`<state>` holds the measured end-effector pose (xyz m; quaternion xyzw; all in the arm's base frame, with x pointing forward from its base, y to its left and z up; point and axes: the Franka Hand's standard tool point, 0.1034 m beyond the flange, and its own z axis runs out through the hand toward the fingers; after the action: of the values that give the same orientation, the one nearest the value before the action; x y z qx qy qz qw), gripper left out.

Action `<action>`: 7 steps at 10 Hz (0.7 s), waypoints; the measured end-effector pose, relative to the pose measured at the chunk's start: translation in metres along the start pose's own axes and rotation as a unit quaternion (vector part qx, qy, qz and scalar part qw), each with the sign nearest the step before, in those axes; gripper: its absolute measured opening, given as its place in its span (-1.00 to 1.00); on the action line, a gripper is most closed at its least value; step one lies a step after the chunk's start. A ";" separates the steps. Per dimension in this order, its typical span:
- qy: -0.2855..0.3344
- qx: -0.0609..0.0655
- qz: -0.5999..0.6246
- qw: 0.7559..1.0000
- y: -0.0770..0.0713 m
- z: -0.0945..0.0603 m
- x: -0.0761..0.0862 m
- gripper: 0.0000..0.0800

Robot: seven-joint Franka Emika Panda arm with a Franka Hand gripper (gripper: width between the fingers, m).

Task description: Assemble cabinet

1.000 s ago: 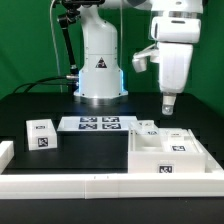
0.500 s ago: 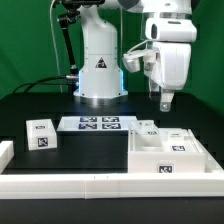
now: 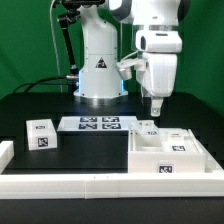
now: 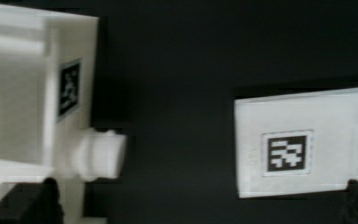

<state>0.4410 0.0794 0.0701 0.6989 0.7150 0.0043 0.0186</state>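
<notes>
The end effector has been shifted toward the exterior view's left over the last second and is now held above the rear edge of the cabinet, apart from it. Its jaws are spread wide and nothing is carried. The cabinet is set on the counter at the exterior view's right, just beside the marker board. A drawer block is left well apart. An approach is judged to be under way, with nothing gripped yet.
</notes>
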 end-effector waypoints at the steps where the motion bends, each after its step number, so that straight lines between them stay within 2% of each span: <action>1: -0.001 0.000 -0.001 1.000 0.000 -0.002 0.002 0.99; 4: 0.000 0.001 0.000 1.000 0.000 -0.001 0.001 0.99; 5: -0.002 0.005 -0.015 1.000 -0.002 0.001 0.000 0.99; 7: -0.004 0.028 -0.088 0.996 -0.021 0.009 -0.001 0.99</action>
<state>0.4200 0.0776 0.0608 0.6337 0.7733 -0.0205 0.0023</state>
